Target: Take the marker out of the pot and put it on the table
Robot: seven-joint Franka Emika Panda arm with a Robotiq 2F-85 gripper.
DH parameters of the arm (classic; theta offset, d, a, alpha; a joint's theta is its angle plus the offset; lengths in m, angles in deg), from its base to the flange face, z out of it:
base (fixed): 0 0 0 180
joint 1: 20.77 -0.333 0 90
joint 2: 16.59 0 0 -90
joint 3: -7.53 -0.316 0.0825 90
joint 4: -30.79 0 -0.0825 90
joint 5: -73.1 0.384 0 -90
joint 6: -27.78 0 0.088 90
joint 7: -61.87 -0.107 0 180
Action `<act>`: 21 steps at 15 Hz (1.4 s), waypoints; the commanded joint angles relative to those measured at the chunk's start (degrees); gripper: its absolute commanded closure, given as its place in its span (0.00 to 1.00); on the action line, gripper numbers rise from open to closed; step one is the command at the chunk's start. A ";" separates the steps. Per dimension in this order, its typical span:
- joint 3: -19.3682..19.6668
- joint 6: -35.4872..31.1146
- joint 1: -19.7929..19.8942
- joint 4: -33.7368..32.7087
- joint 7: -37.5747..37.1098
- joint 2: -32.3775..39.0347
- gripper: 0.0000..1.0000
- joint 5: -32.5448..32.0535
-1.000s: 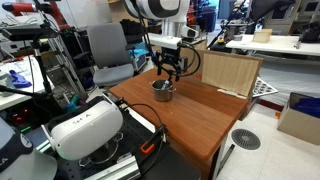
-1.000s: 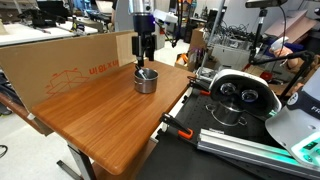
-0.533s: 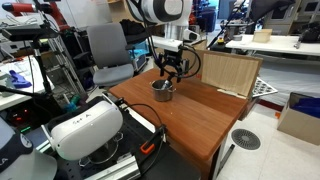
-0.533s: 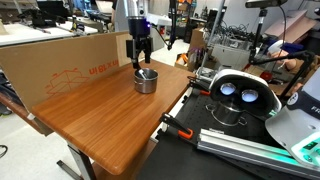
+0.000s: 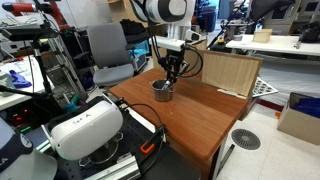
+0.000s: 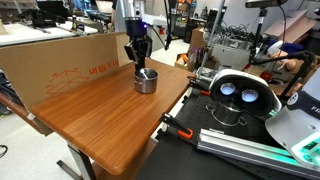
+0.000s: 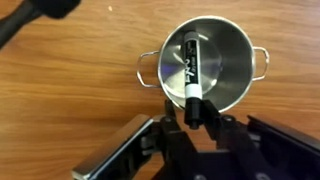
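The small shiny silver pot (image 7: 243, 52) stands on the reddish-brown table (image 7: 70, 100), near its far edge in both exterior views (image 5: 163, 91) (image 6: 146, 81). In the wrist view the marker (image 7: 191, 60) leans inside the pot, dark with a white band, its black upper end sticking out over the rim. My gripper (image 7: 190, 108) hangs right above the pot (image 5: 171, 74) (image 6: 138, 62). Its fingers are closing around that black end, but it is not yet shut on the marker.
A cardboard box (image 6: 70, 58) lines the table's back edge. A pale plywood board (image 5: 228, 72) leans beside the pot. A white headset-like device (image 5: 85, 128) and an orange-black clamp (image 5: 150, 137) lie by the table's near end. A grey chair (image 5: 110, 55) stands behind.
The fingers stood wide open above the pot a second ago; they are now closing in on the marker's upper end. The pot has not moved.
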 commanded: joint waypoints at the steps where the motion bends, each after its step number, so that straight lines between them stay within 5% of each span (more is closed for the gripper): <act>1: 0.02 2.64 0.20 -2.26 -1.28 1.30 0.95 -1.56; 14: -0.64 1.99 1.50 2.06 2.45 -6.56 0.95 -0.14; 21: -3.61 9.63 0.85 2.75 6.32 -13.18 0.95 4.33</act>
